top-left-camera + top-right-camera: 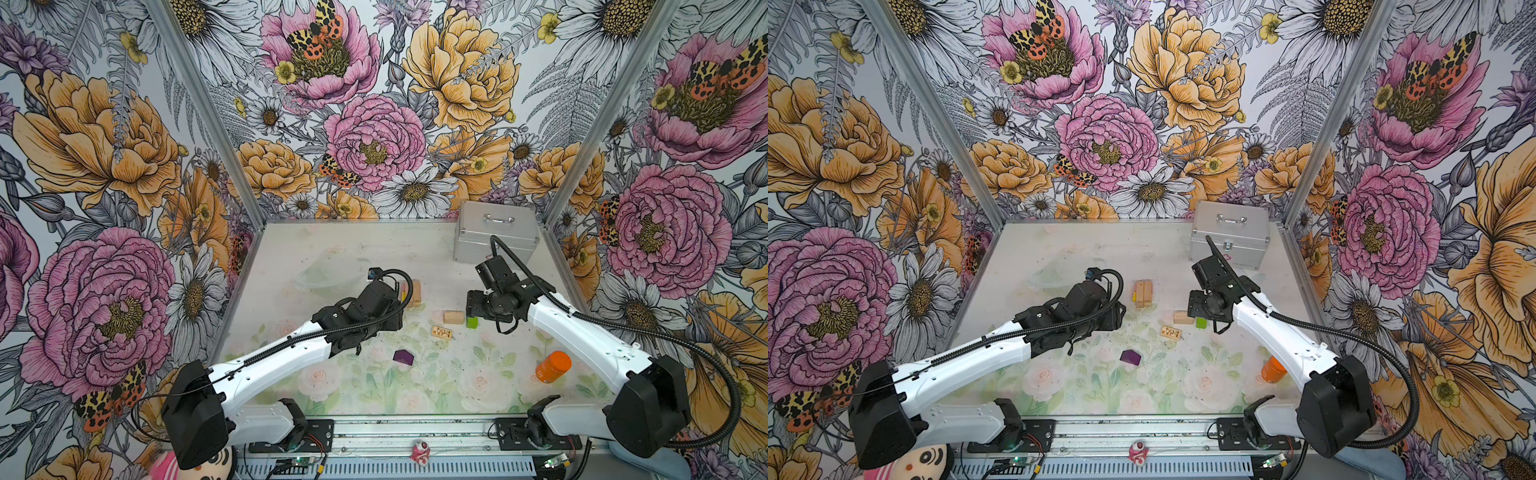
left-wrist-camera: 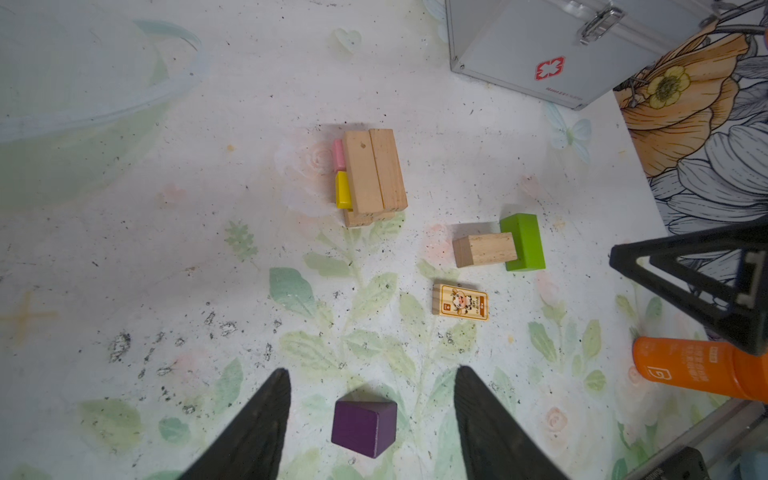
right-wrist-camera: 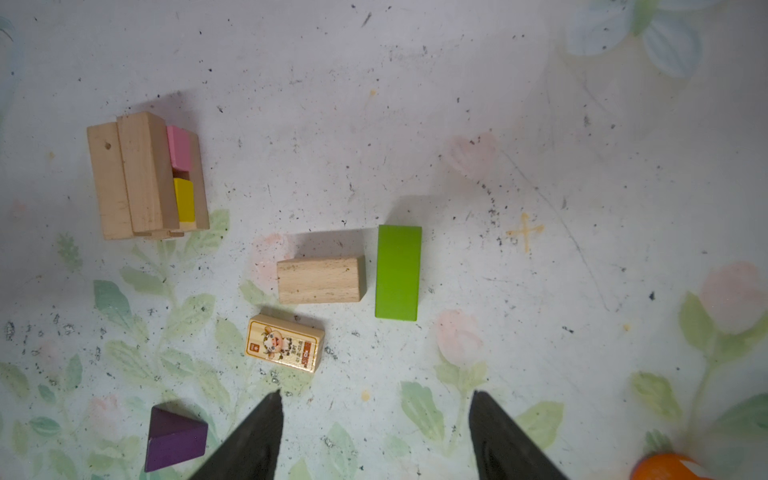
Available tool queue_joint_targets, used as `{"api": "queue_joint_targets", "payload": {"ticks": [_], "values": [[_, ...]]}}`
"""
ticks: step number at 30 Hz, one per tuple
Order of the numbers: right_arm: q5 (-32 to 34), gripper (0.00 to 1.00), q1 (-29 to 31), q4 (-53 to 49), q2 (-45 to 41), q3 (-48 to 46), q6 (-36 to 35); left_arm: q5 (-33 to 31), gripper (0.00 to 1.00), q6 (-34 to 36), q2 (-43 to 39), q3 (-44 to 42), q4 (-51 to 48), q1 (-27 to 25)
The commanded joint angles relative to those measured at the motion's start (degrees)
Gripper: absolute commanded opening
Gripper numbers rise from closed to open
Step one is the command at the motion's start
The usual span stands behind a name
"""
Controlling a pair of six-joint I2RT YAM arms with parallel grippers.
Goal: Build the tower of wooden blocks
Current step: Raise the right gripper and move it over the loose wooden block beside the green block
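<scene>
Wood blocks (image 2: 376, 170) loose on table (image 2: 166, 257), outside closed silver case (image 2: 536, 37).

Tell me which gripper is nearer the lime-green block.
Right. The right gripper hovers close by the lime-green block, open and pointing toward it. The left gripper sits farther off, open over the purple block.

- table (image 1: 353, 249): scuffed floral top
- stack (image 2: 374, 174) of tan, pink and yellow blocks
- tan block (image 2: 484, 249) just beside green block (image 2: 524, 241), printed block (image 2: 460, 302) near
- purple block (image 2: 363, 422), bottle (image 1: 552, 368), case (image 1: 496, 232), apart
</scene>
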Motion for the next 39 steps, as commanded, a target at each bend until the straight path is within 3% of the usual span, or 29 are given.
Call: {"api": "queue_joint_targets", "payload": {"ticks": [1,3,5,11,19,39], "values": [[-1.8,0.74,-0.5,1.6,-3.3,-2.0,-1.8,-5.9,0.71,-1.7,-1.2,1.1,-0.2,-4.0],[-2.4,0.76,-0.7,1.7,-4.3,-3.1,-2.2,-7.6,0.81,-2.0,-1.9,0.8,-0.1,-6.4],[-2.9,0.8,-0.9,1.7,-5.2,-3.8,-2.3,-9.2,0.98,-2.5,-2.7,0.1,-0.2,-8.6],[-3.9,0.85,-1.0,1.9,-5.6,-5.1,-2.6,-14.1,0.99,-5.8,-7.1,-3.8,-0.1,-13.3],[-4.0,0.85,-0.9,2.6,-2.8,-4.3,-2.6,-15.3,0.99,-8.4,-14.0,-10.8,-0.1,-14.9],[-1.3,0.85,6.3,3.3,14.6,6.7,1.5,-15.0,0.99,-4.5,-23.0,-17.8,-1.2,-11.7]]}}
